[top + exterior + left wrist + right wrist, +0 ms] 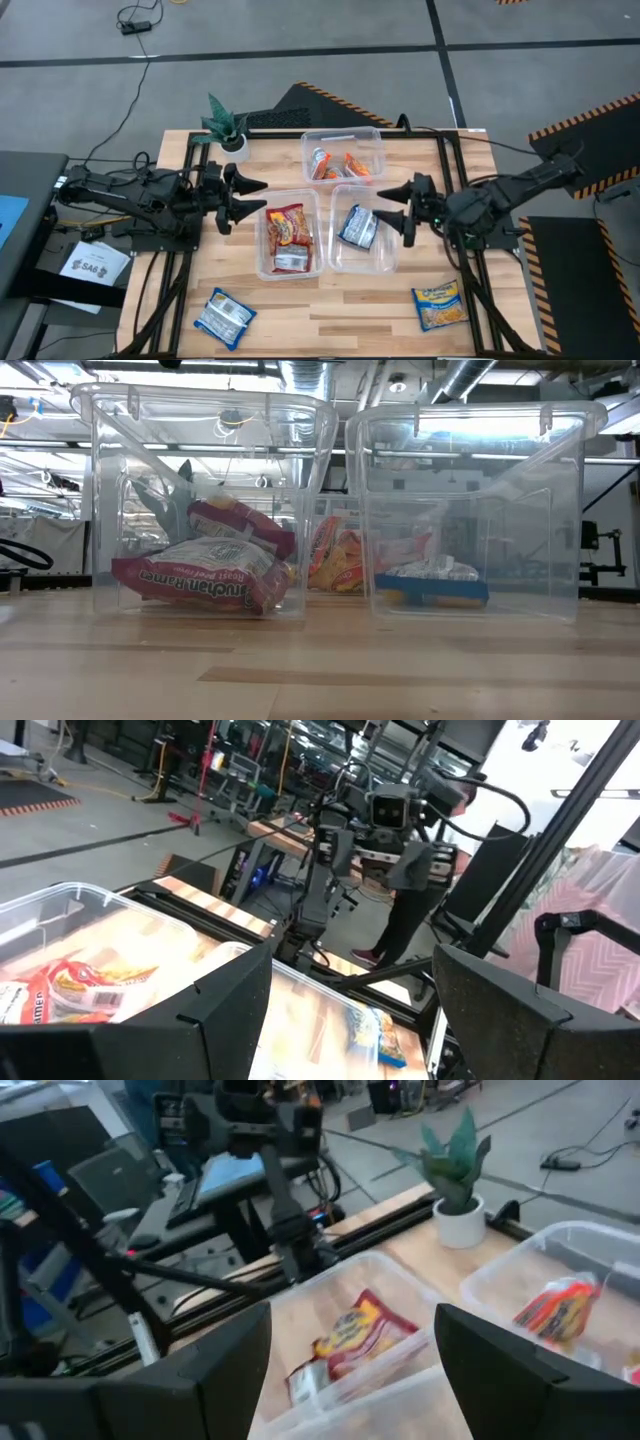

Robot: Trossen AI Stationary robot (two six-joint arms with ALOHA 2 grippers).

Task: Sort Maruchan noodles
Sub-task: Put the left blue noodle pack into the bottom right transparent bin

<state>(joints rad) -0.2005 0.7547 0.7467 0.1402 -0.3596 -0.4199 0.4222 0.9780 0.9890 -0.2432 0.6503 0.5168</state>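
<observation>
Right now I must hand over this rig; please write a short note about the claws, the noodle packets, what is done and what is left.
Left claw: open, empty, beside the red-packet bin.
Right claw: open, empty, beside the blue-packet bin.
Done: red packets in the left bin, one blue packet in the right bin, orange packets in the far bin.
Left: a blue packet on the table and a yellow packet, both near the front edge.

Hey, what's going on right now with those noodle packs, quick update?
Left gripper and right gripper open, empty, flanking the bins. Blue packet and yellow packet unsorted on the table. Nothing in the way.
</observation>
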